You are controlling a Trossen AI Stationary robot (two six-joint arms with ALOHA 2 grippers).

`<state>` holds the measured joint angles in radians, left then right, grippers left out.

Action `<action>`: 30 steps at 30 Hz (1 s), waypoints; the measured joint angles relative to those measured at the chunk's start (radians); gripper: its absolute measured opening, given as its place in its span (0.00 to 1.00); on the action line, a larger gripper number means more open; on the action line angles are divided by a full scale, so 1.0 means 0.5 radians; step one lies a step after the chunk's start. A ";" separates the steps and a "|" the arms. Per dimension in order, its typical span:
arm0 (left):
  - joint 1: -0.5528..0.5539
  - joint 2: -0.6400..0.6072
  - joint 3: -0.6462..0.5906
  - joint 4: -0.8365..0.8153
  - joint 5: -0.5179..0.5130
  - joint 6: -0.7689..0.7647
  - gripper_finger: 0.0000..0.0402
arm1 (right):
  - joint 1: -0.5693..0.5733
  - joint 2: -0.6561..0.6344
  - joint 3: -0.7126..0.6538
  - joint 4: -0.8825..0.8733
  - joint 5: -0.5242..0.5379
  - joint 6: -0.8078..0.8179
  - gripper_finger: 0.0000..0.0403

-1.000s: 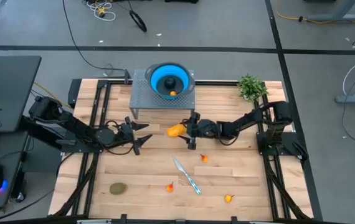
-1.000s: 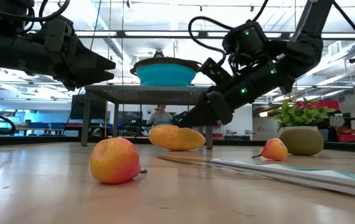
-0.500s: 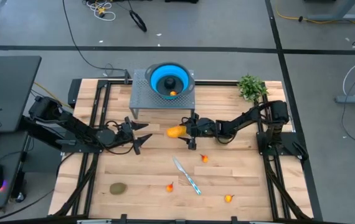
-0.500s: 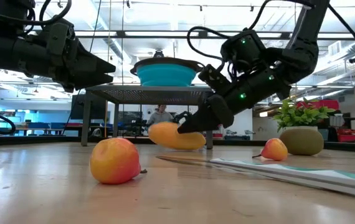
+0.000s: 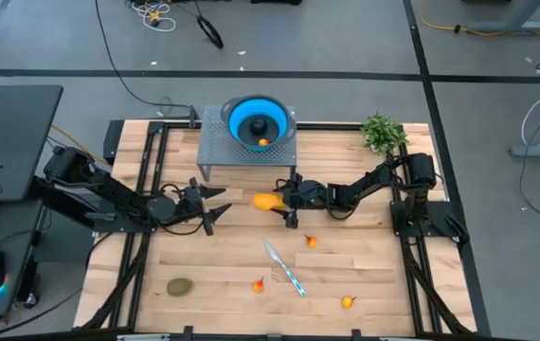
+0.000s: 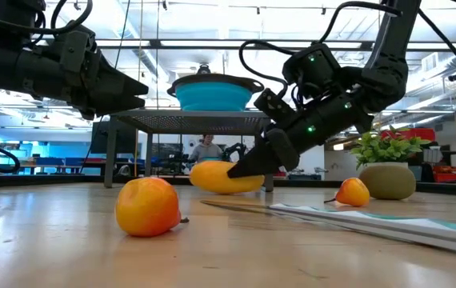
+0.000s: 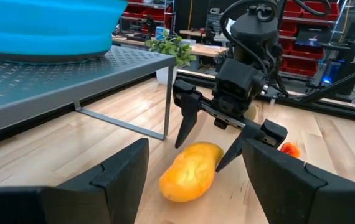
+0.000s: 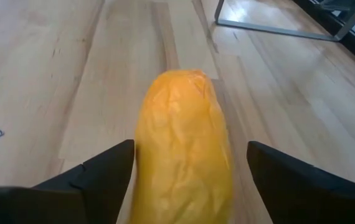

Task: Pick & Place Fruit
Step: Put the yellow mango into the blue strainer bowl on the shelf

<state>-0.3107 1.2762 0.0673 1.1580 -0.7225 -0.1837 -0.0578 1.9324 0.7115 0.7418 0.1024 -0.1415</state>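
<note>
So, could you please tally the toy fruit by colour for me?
Yellow-orange oblong: 1
Brownish-green ovals: 2
Dark ball, in the bowl: 1
Small orange-red pieces: 4
Total: 8

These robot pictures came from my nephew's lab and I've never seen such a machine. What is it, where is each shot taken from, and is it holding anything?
It is a two-armed robot at a wooden table. One picture looks straight down, one sits at table height, and two ride on the wrists. The right pincer is open, its fingers either side of the oblong yellow-orange fruit, which lies on the table, not gripped. The left pincer waits open nearby. A blue bowl stands on a metal stand. Small orange fruits, a green oval, a knife and a plant are also on the table.
</note>
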 joint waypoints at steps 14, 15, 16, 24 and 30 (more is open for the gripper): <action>0.000 -0.001 0.000 -0.002 0.000 -0.008 0.66 | 0.000 0.000 -0.001 -0.099 -0.005 0.043 0.75; 0.000 0.000 0.000 -0.002 0.000 -0.008 0.66 | 0.000 0.000 -0.001 -0.099 -0.006 0.043 0.75; 0.000 0.000 0.000 -0.002 0.000 -0.008 0.66 | 0.000 0.000 -0.001 -0.102 -0.010 0.043 0.75; 0.000 0.000 0.000 -0.006 0.000 -0.008 0.66 | 0.002 0.000 -0.001 -0.138 -0.068 0.043 0.65; 0.000 0.000 0.000 -0.033 -0.004 -0.019 0.66 | 0.002 -0.001 -0.001 -0.140 -0.060 0.043 0.56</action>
<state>-0.3107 1.2762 0.0673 1.1417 -0.7246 -0.1934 -0.0566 1.9320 0.7113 0.6720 0.0722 -0.1200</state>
